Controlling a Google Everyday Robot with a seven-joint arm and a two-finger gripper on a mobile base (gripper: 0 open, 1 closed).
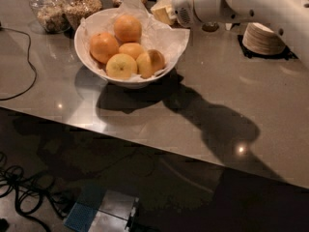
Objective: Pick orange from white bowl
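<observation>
Five oranges (pixel 128 29) are sitting in the paper-lined white bowl (pixel 126 83) on the gray surface (pixel 217 91), and the claw (pixel 163 12) hangs right by the bowl's back-right rim, honestly can't tell if it's open or closed.

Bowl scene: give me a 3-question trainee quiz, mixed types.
1. How many oranges lie in the bowl?
2. True or false: the pincer is left of the bowl.
3. What stands behind the bowl's left side? A) jars B) kettle C) laptop
Key: 1) Five. 2) False: it is by the bowl's back-right edge. 3) A.
</observation>
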